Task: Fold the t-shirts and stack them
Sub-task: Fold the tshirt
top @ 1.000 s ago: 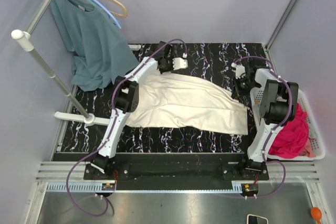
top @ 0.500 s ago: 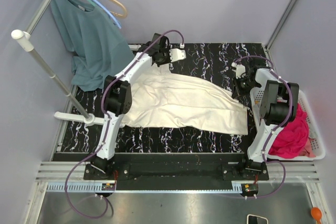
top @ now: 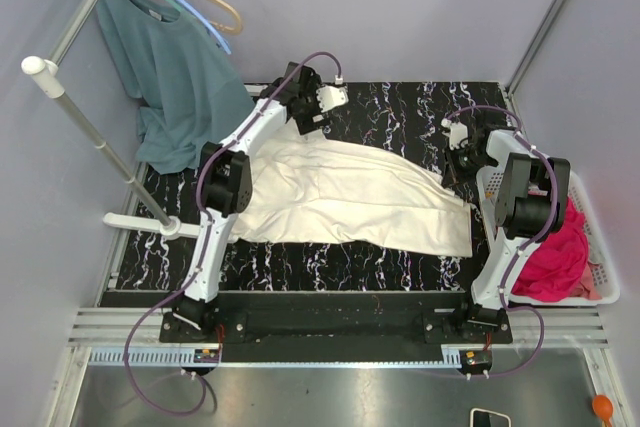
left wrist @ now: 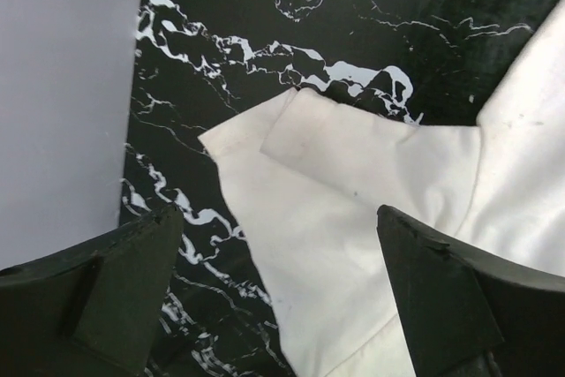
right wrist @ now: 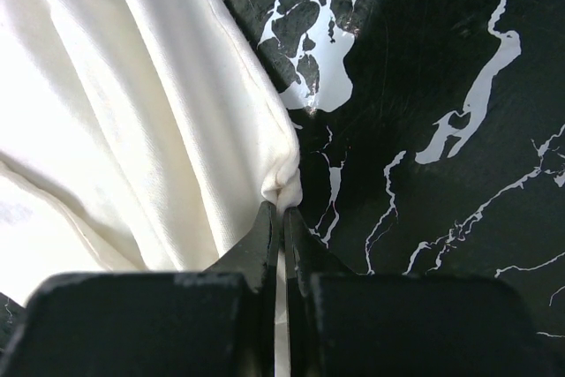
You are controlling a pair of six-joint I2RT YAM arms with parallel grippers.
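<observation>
While the cream tee [top: 350, 197] lies spread across the middle of the worktop [top: 400, 107], the left pincer [left wrist: 278, 245] hovers with jaws wide apart over its sleeve [left wrist: 353, 152] near the far edge, holding nothing. Toward the right edge the right pincer [right wrist: 282, 215] is clamped tight on a bunched fold of the same tee's rim. Off the right edge a pink tee [top: 550, 247] sits crumpled in a white basket [top: 603, 282]; a teal shirt [top: 175, 77] hangs beyond the left edge
</observation>
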